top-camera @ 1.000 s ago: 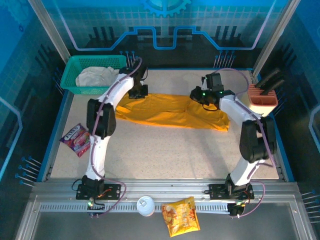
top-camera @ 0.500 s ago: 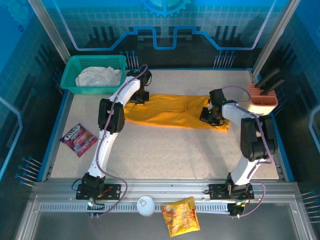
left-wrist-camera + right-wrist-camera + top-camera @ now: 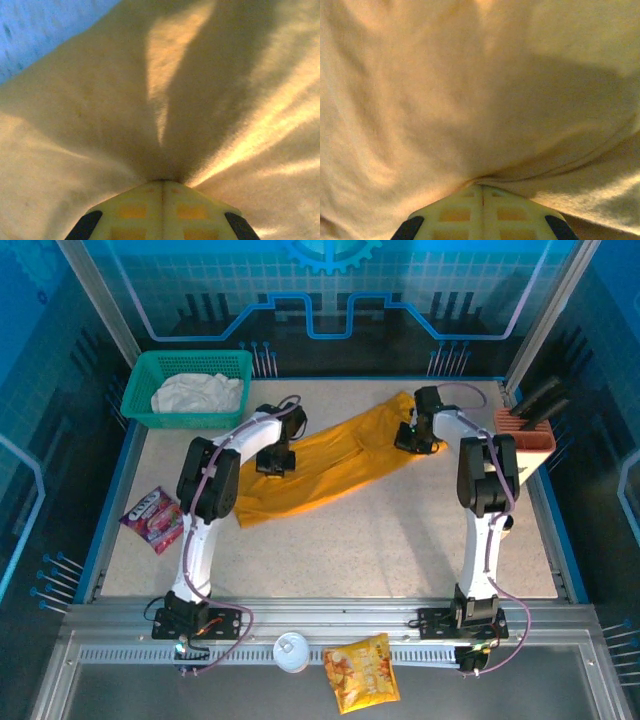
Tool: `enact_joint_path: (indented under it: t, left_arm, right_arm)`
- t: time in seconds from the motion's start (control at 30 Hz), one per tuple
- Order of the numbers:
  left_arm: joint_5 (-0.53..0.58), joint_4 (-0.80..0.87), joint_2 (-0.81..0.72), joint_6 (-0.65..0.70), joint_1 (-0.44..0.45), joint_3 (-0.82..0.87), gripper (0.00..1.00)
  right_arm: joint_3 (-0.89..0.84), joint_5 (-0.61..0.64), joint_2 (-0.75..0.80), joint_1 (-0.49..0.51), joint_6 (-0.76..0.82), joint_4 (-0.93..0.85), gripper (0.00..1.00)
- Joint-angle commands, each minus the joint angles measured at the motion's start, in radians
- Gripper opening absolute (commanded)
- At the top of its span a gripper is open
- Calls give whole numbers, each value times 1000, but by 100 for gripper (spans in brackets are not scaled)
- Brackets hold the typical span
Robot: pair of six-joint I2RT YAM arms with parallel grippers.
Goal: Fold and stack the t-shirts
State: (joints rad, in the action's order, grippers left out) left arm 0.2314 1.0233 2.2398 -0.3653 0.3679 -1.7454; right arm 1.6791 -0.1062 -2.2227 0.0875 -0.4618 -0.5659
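While left gripper (image 3: 272, 456) and right gripper (image 3: 413, 436) are each clamping the mustard t-shirt (image 3: 335, 465), stretched diagonally across the table (image 3: 330, 550), off-white t-shirt (image 3: 196, 393) is lying in the basket (image 3: 140, 412). Likely spreading before folding; next: laying it flat.

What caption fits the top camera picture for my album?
Left pincer and right pincer pinch the mustard t-shirt slantwise across the table.

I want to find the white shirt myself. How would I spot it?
Start at the table and look to its far left corner, where a teal mesh basket sits. The off-white t-shirt lies crumpled inside it. It is pale and bunched up, unlike the mustard t-shirt spread out across the table.
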Motion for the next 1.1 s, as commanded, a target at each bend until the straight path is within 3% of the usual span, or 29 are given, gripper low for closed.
enact_joint_path:
  t: [0.0, 0.27, 0.47, 0.57, 0.77, 0.9, 1.07]
  left_arm:
    - [-117, -42, -44, -75, 54, 176, 0]
    - [-295, -178, -268, -211, 217, 441, 1]
    - [-329, -159, -416, -251, 302, 417, 6]
    - [-290, -99, -484, -247, 308, 356, 11]
    - [-172, -14, -552, -208, 302, 301, 22]
    - [-167, -49, -525, -201, 260, 378, 19]
    - [-182, -138, -461, -196, 235, 489, 13]
  right_arm:
    - [197, -22, -139, -11, 47, -126, 0]
    - [671, -140, -411, 3, 59, -288, 0]
    - [717, -205, -385, 27, 46, -288, 0]
    - [590, -217, -264, 39, 50, -237, 0]
    - [92, -190, 137, 61, 3, -32, 0]
    - [-241, -213, 333, 81, -78, 107, 2]
    - [-488, -229, 424, 134, -177, 273, 4]
